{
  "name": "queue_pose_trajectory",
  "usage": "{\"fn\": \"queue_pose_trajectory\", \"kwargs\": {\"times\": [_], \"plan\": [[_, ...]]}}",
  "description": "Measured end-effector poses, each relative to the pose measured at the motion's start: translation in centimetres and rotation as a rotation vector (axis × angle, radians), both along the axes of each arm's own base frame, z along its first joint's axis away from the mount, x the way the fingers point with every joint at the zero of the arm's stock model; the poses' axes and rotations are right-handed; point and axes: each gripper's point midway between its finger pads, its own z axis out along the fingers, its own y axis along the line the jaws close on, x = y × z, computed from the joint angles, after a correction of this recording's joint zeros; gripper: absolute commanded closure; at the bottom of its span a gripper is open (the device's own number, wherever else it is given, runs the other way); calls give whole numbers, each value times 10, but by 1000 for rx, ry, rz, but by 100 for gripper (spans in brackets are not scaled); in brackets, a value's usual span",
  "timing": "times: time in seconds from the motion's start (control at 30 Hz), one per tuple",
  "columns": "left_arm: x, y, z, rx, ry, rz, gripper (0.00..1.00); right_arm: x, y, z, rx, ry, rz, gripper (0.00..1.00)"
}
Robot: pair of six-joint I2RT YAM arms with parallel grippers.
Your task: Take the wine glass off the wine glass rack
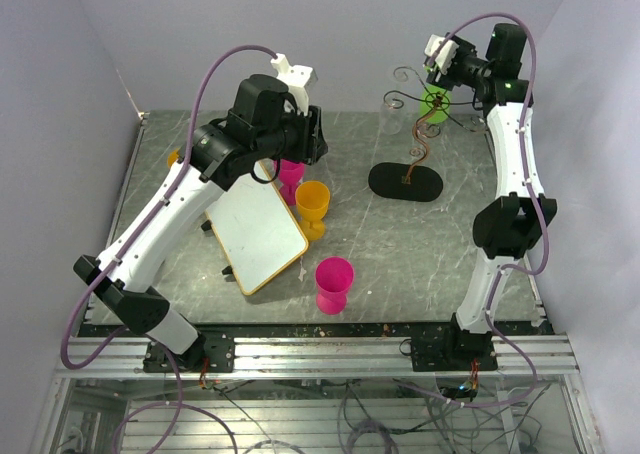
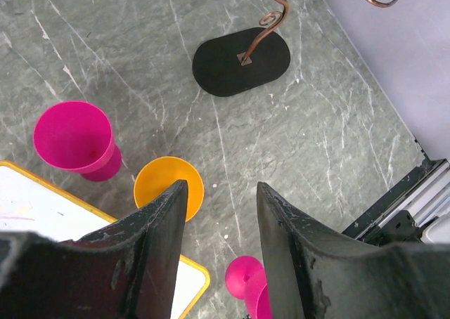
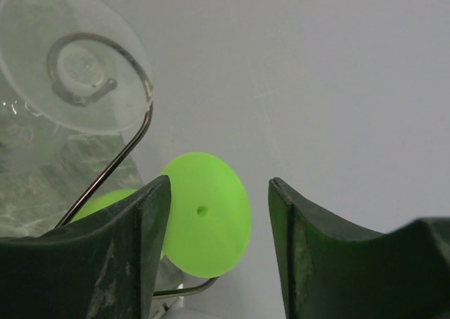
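Note:
The wine glass rack [image 1: 412, 124] is a thin dark wire stand with a black oval base [image 1: 405, 182] at the back right of the table. A green wine glass [image 1: 435, 103] hangs upside down from one of its curled arms. In the right wrist view its round green foot [image 3: 207, 213] sits just beyond my left finger, and a clear glass foot [image 3: 70, 66] hangs in a wire spiral at the upper left. My right gripper [image 3: 219, 185] is open and empty, close above the green foot [image 1: 442, 74]. My left gripper [image 2: 221, 189] is open and empty, high over the table.
An orange glass [image 1: 312, 204] and a magenta glass [image 1: 334, 279] stand mid-table, and another magenta glass [image 1: 291, 174] stands under the left arm. A white board with a yellow rim [image 1: 255, 224] lies left of them. The rack base also shows in the left wrist view [image 2: 242, 60]. Walls close in behind and at both sides.

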Motion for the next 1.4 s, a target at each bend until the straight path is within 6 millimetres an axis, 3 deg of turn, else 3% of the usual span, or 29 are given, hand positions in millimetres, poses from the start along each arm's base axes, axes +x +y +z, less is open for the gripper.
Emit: {"fn": "queue_pose_trajectory", "kwargs": {"times": [0.1,0.17,0.37,0.53,0.6,0.67,0.8,0.93,1.07,1.4], "plan": [[-2,0,-2,-5,5,-2,45,1,-3,10,74,5,-51,30],[-4,1,-4,-7,10,-3,46,-1,-7,25,141,-9,-99,29],[-8,1,-1,-34,12,-7,46,-26,-20,85,392,-81,-245,41],[-13,-3,1,-72,22,-28,46,-64,-28,112,658,-97,-337,52],[-15,-4,3,-87,26,-34,46,-77,-26,118,763,-86,-347,47],[-17,-5,5,-102,24,-41,46,-84,-25,125,893,-57,-371,32],[-24,-5,7,-131,26,-52,46,-88,-34,137,1156,26,-490,22],[-27,-3,9,-140,25,-54,46,-93,-44,127,1378,138,-590,30],[-30,-2,13,-153,15,-54,45,-91,-43,96,1614,366,-677,34],[-36,4,24,-173,-10,-55,45,-55,-20,15,1879,820,-755,48]]}}
